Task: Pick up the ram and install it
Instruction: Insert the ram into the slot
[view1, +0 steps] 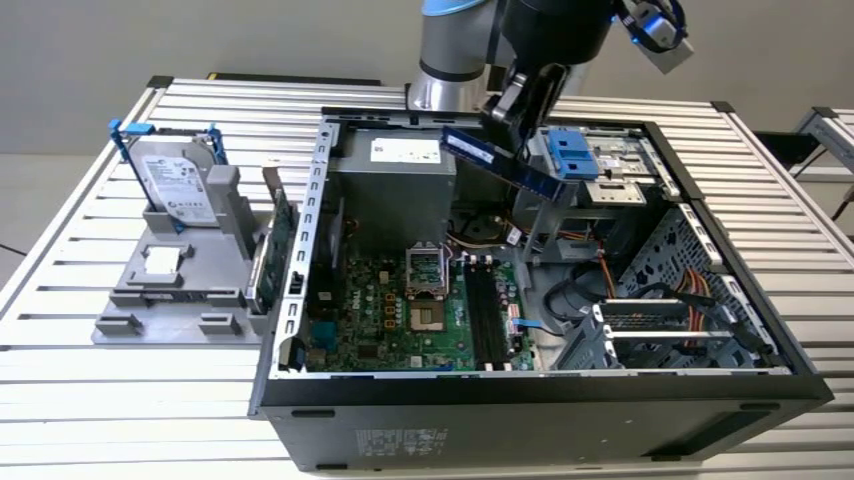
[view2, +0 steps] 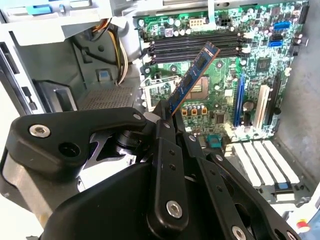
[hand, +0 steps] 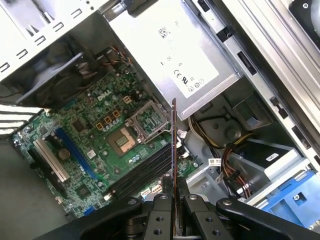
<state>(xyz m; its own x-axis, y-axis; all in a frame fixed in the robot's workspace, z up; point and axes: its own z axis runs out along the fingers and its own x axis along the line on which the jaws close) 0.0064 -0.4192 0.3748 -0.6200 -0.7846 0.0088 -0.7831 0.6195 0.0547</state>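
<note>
My claw (view1: 501, 128) is clamped on the ram (view1: 514, 165), gripping it near the middle so the stick juts out on both sides of my fingertips. In the second wrist view the ram (view2: 192, 80) reaches from the claw (view2: 167, 114) out over the motherboard (view2: 220, 95). I hold it in the air above the open computer case (view1: 534, 420), which lies on its side on the table (view1: 80, 400), and the stick touches nothing but me.

The memory slots (view1: 487, 315) lie below it and, in the exterior view, nearer the camera's side of the case than the stick hangs. The axis is what counts. In that view the ram slants down toward the exterior view's right, while the slots run lengthwise along the board. In the second wrist view it crosses the memory slots (view2: 195, 42) at an angle, not parallel to them. I judge it is neither lined up nor seated yet.
</note>
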